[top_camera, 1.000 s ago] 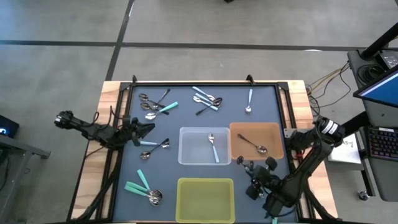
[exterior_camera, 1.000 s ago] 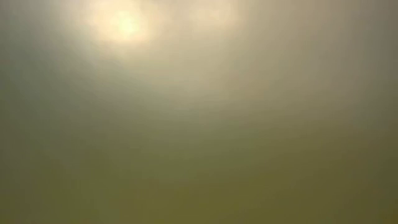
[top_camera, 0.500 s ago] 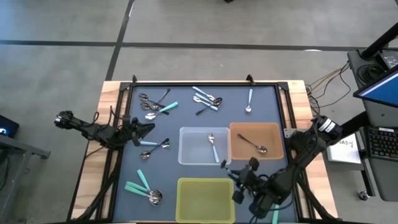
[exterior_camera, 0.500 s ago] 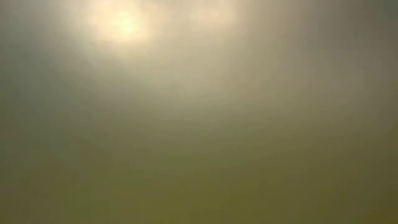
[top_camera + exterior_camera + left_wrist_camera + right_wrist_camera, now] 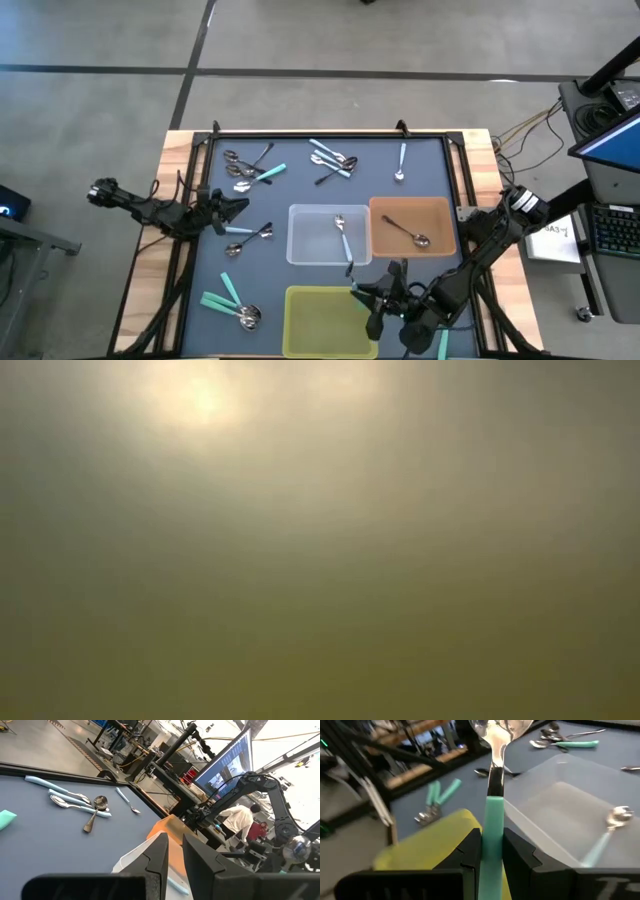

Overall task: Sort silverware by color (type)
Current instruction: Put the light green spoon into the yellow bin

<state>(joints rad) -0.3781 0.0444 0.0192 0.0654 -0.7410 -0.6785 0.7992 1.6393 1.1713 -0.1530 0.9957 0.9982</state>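
Evidently the right gripper [image 5: 492, 851] clamps a teal spoon [image 5: 493, 827] above the yellow bin [image 5: 325, 320], likely for dropping; left gripper [image 5: 172, 857] waits nearly closed, empty

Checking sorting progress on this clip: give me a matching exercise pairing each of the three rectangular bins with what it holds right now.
Column 1:
1. clear plastic bin
2. brown bin
3. yellow-green bin

Column 2:
A. no spoon inside; the right gripper holds a teal-handled spoon at its edge
B. one light-blue-handled spoon
C. one dark-handled spoon

Pairs: 1-B, 2-C, 3-A
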